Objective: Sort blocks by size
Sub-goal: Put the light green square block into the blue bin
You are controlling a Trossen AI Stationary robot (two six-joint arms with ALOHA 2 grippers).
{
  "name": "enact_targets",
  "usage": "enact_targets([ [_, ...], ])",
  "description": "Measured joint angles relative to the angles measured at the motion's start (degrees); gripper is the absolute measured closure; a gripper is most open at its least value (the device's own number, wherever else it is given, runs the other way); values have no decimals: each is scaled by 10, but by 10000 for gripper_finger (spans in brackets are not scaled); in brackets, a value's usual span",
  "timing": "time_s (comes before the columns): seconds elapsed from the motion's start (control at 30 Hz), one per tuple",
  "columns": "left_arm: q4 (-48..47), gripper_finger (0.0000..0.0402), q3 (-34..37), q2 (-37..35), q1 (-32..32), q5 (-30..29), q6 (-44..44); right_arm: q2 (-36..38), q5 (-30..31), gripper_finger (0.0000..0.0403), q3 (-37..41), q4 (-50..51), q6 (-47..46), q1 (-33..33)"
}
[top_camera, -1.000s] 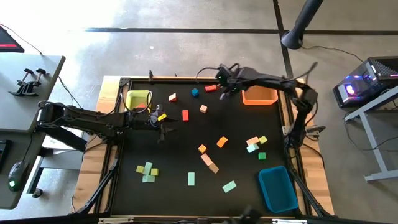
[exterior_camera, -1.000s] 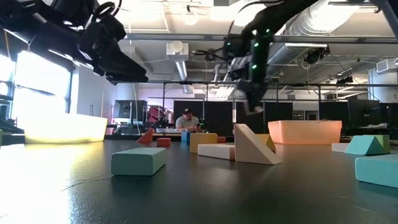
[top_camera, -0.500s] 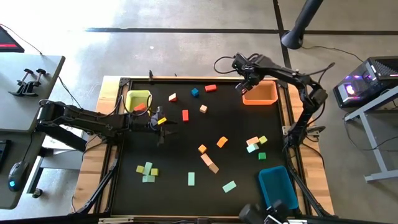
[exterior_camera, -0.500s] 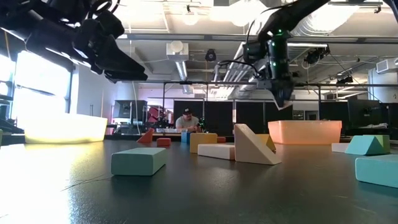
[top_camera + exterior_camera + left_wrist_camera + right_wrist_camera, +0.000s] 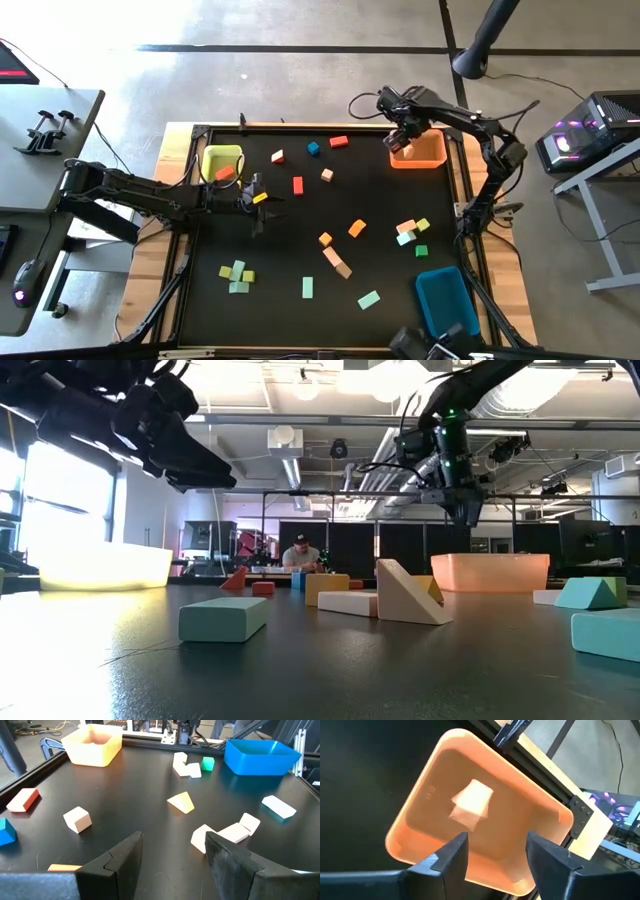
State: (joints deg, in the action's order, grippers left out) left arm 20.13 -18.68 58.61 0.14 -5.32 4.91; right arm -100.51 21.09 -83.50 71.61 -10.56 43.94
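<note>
Several small wooden blocks lie scattered on the black table, among them a red bar (image 5: 298, 185), a blue cube (image 5: 313, 149) and a mint bar (image 5: 369, 299). My right gripper (image 5: 408, 135) hangs open over the orange bin (image 5: 418, 150). In the right wrist view a pale block (image 5: 472, 802) shows inside that bin (image 5: 420, 820), below the fingers and apart from them. My left gripper (image 5: 262, 203) is open and empty, high over the table's left part. A yellow patch shows on the gripper itself. A red block (image 5: 226, 173) lies in the yellow bin (image 5: 222, 155).
A blue bin (image 5: 447, 303) stands at the near right corner. Block clusters lie at the near left (image 5: 237, 273) and at the right (image 5: 411, 232). Tan bars (image 5: 337, 262) lie near the middle. The left wrist view looks across open table toward a tan cube (image 5: 78, 818).
My right gripper has gone from the table's far edge near the middle toward the right edge and now hangs over the orange bin, where the pale block shows.
</note>
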Motion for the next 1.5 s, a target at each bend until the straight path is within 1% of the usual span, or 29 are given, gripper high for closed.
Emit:
enact_targets([
  [0.1, 5, 200, 0, 0, 0, -1, 6, 4, 14, 199, 0, 24, -1, -1],
  [0.2, 5, 200, 0, 0, -1, -2, 13, 17, 10, 197, 0, 64, -18, -18],
  [0.27, 7, 200, 0, 0, -6, -3, 15, 39, 8, 197, 18, 72, -25, -48],
  [0.33, 7, 199, 0, 0, -12, -9, 15, 75, -5, 197, 57, 63, -30, -89],
  [0.4, 7, 200, 0, 0, -20, -21, 15, 117, -19, 197, 104, 54, -66, -136],
  [0.43, 7, 200, 0, 0, -23, -29, 15, 137, -31, 197, 128, 50, -99, -162],
  [0.5, 8, 199, 0, 0, -28, -38, 14, 177, -75, 197, 175, 39, -175, -218],
  [0.6, 8, 200, 0, 0, -30, -43, -3, 224, -166, 196, 242, 9, -279, -306],
  [0.67, 9, 200, 0, 0, -29, -43, -23, 246, -224, 196, 283, -15, -326, -356],
  [0.73, 11, 199, 0, 0, -28, -45, -43, 257, -258, 196, 320, -38, -368, -396],
  [0.8, 21, 200, 0, 0, -24, -45, -64, 260, -275, 196, 350, -52, -412, -425],
  [0.9, 45, 200, 0, 0, -19, -45, -90, 258, -271, 196, 388, -75, -469, -443],
  [0.97, 57, 200, 0, 0, -15, -45, -109, 256, -268, 193, 414, -103, -496, -443],
  [1.17, 68, 200, 0, 0, -3, -43, -131, 255, -278, 167, 470, -132, -518, -421],
  [1.3, 67, 200, 0, 0, 3, -40, -137, 256, -286, 163, 473, -136, -520, -412],
  [1.4, 67, 199, 0, 0, 6, -38, -138, 256, -287, 163, 453, -130, -502, -412],
  [1.43, 68, 200, 0, 0, 6, -38, -137, 256, -275, 163, 446, -126, -495, -412],
  [1.5, 68, 200, 0, 0, 7, -38, -137, 256, -233, 163, 436, -121, -489, -412],
])
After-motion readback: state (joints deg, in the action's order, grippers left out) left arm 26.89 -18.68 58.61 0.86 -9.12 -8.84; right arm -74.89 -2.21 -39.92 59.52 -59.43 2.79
